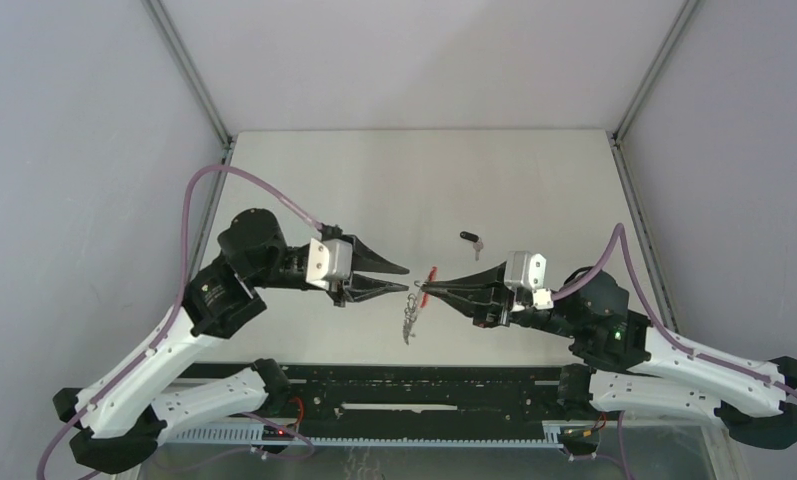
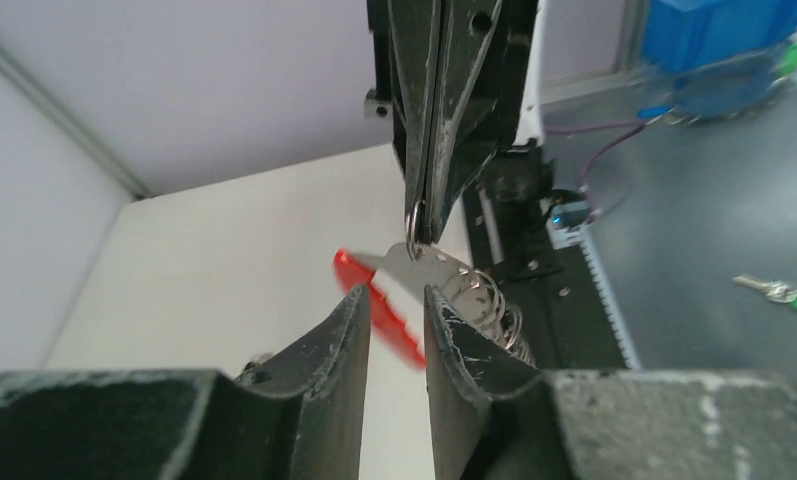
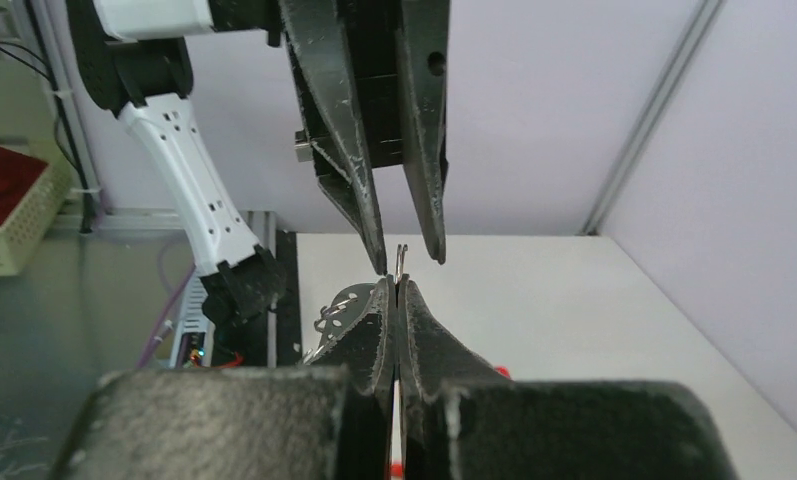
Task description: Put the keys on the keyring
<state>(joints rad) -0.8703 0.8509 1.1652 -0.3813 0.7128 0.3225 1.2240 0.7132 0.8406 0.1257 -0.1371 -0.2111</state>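
Over the middle of the table (image 1: 324, 180), the right gripper (image 1: 424, 290) is pressed together on a small ring of the keyring (image 1: 410, 312), which dangles below. The left gripper (image 1: 409, 278), spread, faces it; I'd close it squarely on that ring. The black key (image 1: 471, 240) lies apart, upper right.

Overhead camera looks down; close wrist cameras face each other across keyring (image 2: 486, 300).

Right tool (image 3: 398, 288) pinching keyring (image 3: 401, 258); left tool (image 3: 411, 265) parted.
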